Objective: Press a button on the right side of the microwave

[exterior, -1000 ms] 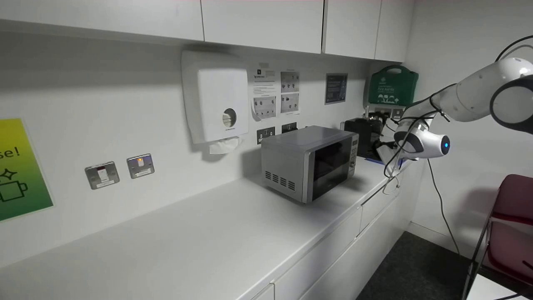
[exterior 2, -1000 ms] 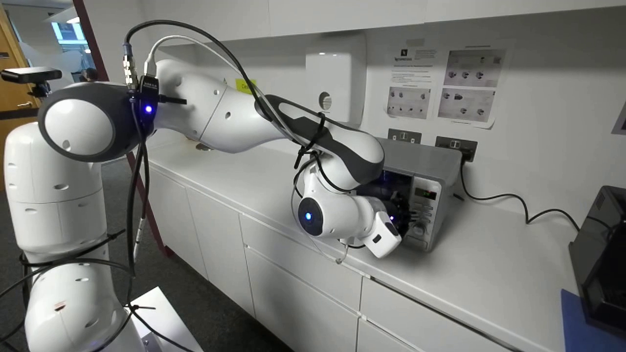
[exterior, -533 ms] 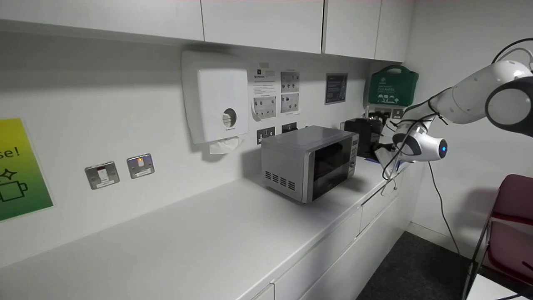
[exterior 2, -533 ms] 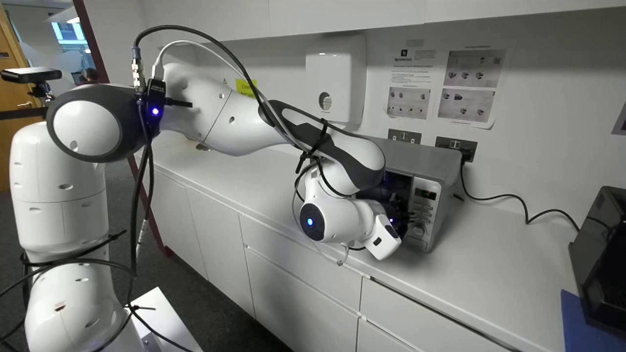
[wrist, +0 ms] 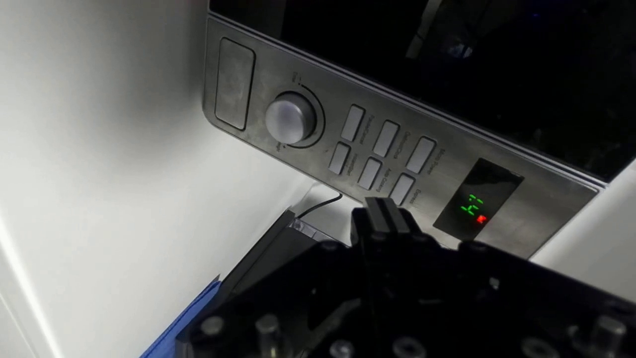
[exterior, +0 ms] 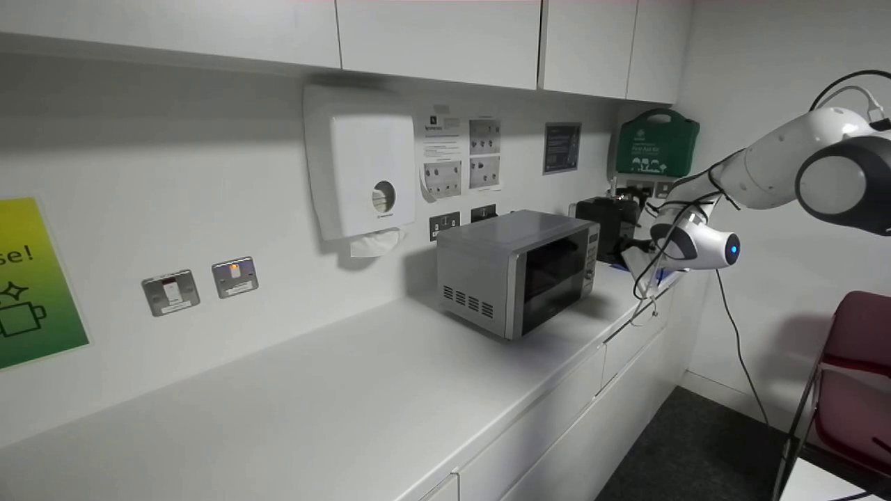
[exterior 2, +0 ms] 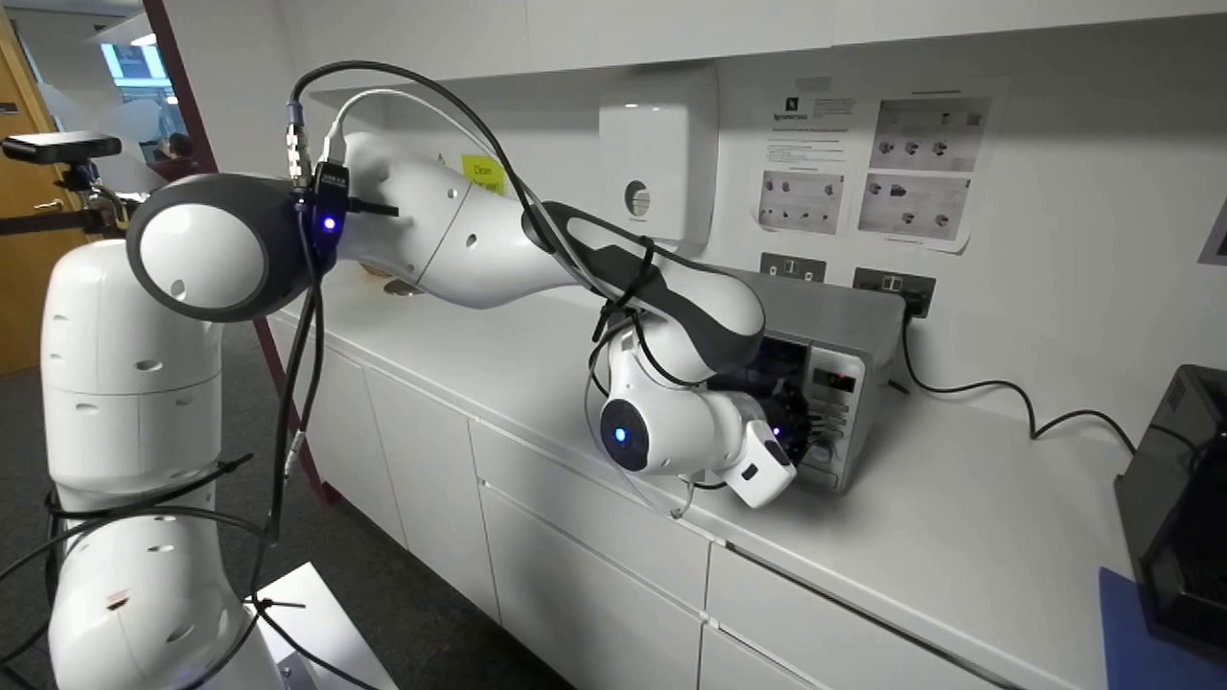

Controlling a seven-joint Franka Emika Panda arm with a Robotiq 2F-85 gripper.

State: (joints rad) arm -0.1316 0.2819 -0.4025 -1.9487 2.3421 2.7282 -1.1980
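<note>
The grey microwave (exterior: 480, 261) stands on the counter in both exterior views, its door shut. In the wrist view its control strip (wrist: 536, 219) shows a round knob (wrist: 289, 119), two rows of buttons, and a lit display (wrist: 474, 201). My gripper (wrist: 381, 204) is shut and empty, the two finger pads together. In that view its tips overlap the strip's edge beside the Express button (wrist: 403, 186) and cover a corner of it. I cannot tell whether they touch. In an exterior view the dark gripper (exterior 2: 798, 422) is in front of the strip, partly hidden by the wrist.
A black device (exterior 2: 1184, 517) stands on the counter (exterior 2: 968, 517) beside the microwave, with a blue item (exterior 2: 1150, 623) by it. A black cord (exterior 2: 987, 385) runs along the wall. A white dispenser (exterior: 372, 167) hangs on the wall. White cupboards (exterior: 438, 35) are overhead.
The arm has reached further forward, bringing the wrist and gripper slightly lower and closer to the microwave's control strip. The microwave has not moved.
</note>
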